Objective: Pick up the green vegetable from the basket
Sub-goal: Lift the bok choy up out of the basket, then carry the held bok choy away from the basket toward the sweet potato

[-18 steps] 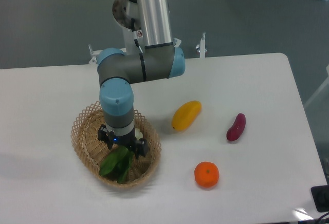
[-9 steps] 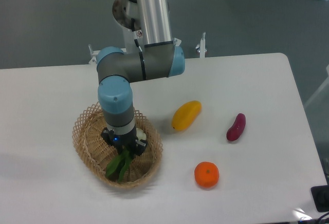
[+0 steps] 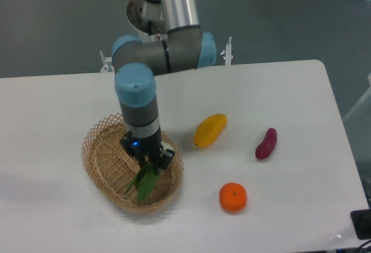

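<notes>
Green leaves hang down from the black two-finger gripper [image 3: 149, 159], which points down over the oval tan woven wicker basket [image 3: 105, 161]. The fingers are closed tight on the small bok choy with dark green leaves [image 3: 146, 180]. Its pale stem end shows behind the gripper, on the right, and its leaves dangle over the right part of the basket. Whether the leaf tips touch the basket floor is hard to tell. The basket sits on the white table [image 3: 278, 96]. A yellow mango [image 3: 210, 130] lies just right of the basket. A purple sweet potato [image 3: 266, 143] lies further right. A round orange fruit [image 3: 233, 197] sits near the front, below the mango.
</notes>
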`<state>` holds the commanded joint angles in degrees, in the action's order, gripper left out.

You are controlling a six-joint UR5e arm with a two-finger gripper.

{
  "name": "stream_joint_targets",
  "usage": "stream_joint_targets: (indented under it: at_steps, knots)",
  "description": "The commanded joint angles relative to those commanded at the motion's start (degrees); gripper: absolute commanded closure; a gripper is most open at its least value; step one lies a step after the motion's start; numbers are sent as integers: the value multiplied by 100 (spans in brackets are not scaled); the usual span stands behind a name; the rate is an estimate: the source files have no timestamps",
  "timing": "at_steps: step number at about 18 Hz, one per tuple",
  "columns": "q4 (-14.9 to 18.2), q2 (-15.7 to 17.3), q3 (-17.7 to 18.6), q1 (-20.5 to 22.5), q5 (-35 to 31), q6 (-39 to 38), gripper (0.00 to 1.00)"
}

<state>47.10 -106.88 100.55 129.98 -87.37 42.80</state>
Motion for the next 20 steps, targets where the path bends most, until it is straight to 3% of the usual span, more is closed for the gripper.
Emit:
stream_joint_targets:
  at_steps: [2,7,10,15,20]
  knots:
    - [132,123,-53,176,211,44,67]
    - [501,343,-210,703,440,596,67]
    - [975,510,-552,1028,458,1351,67]
    - [1933,537,-1291,1503,458,1898,67]
    - [1978,545,-1363,1811,449,2188,67]
